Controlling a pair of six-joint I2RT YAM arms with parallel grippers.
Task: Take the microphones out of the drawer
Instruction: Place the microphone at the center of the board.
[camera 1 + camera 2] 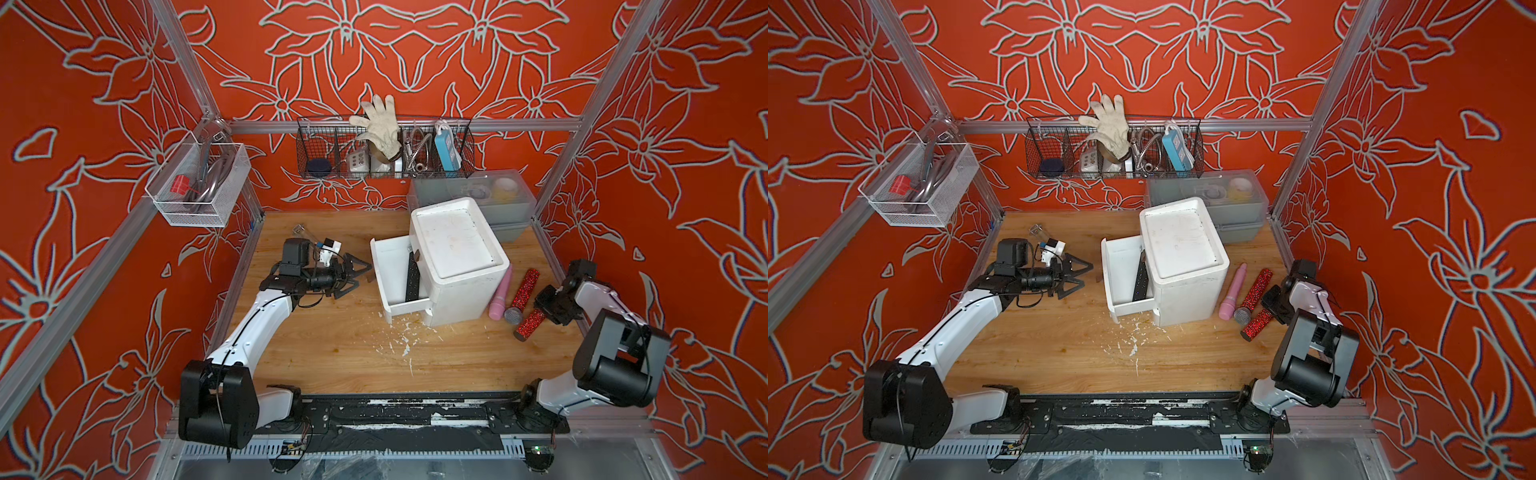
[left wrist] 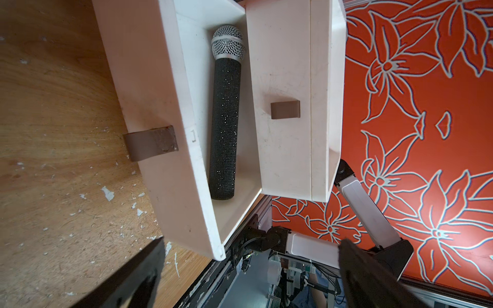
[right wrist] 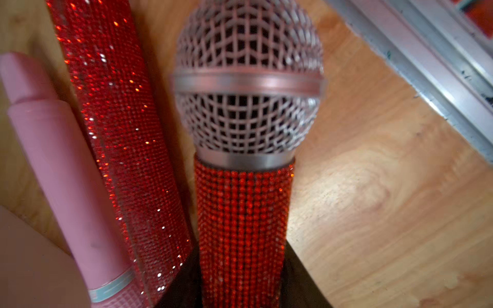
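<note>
Black microphone (image 2: 224,128) lies flat in the open drawer (image 2: 170,80), snug between the front wall and cabinet (image 1: 457,249), clear above; left gripper (image 1: 362,275) spread wide, empty, just outside drawer front; right gripper (image 3: 240,266) clamped on red microphone (image 3: 242,213).

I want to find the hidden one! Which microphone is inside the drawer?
The black sparkly microphone, lying in the open white drawer. The pink one and two red ones are outside, beside the cabinet.

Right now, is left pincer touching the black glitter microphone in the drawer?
Apart. Left wrist view: black glitter microphone lies well clear of open left pincer.
</note>
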